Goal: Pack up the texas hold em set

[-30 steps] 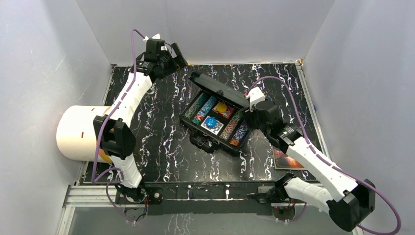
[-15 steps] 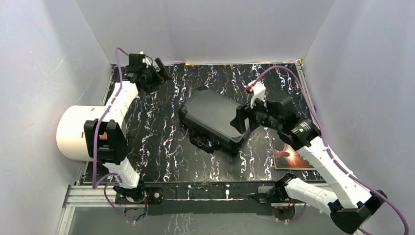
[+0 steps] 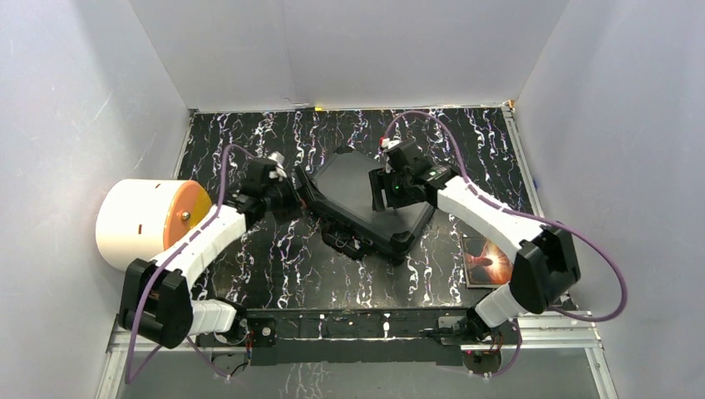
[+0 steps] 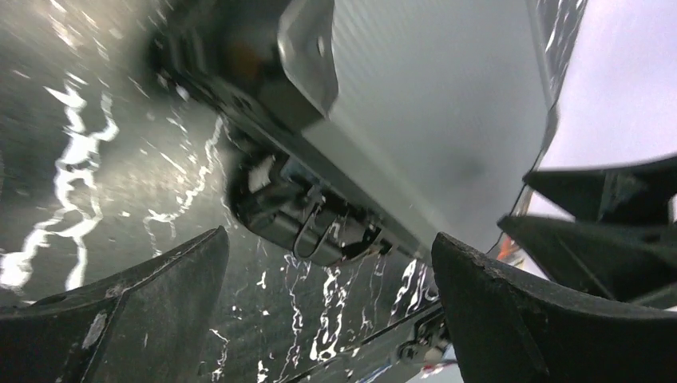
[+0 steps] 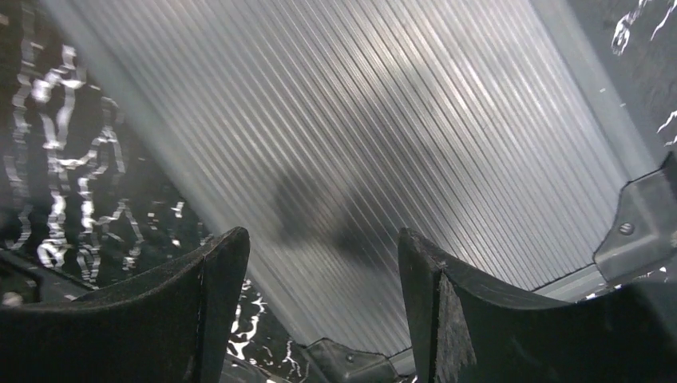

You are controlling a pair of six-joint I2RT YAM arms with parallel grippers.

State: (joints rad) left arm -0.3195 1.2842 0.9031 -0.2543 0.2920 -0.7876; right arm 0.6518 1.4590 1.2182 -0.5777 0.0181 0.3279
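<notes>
Texas hold em set case (image 3: 353, 187) sits mid-table (image 3: 274, 266), turned diagonal, lid down. No chips, decks or yellow disc visible anywhere outside it, so I judge the contents are packed.

Left gripper (image 3: 287, 189) is at the case's left end, low by the tabletop, jaws spread wide and holding nothing. The left wrist view looks along the case side: the handle (image 4: 307, 227) sits in line between the fingers but apart from them, a metal corner bracket (image 4: 307, 48) above it.

Right gripper (image 3: 382, 189) hangs over the lid, jaws parted, nothing between them. The right wrist view shows mostly ribbed lid surface under the fingers (image 5: 215, 287). Cannot tell whether the tips touch the lid.

Status – lid shut is the big step and it looks done. Left: latches. The wrist view is too blurred to say whether the latches are fastened. The handle (image 3: 342, 241) pokes out on the near side, untouched.

Off-task: the book (image 3: 490, 262) lies right of the case, the white cylinder (image 3: 137, 224) at the far left – leave both alone.
</notes>
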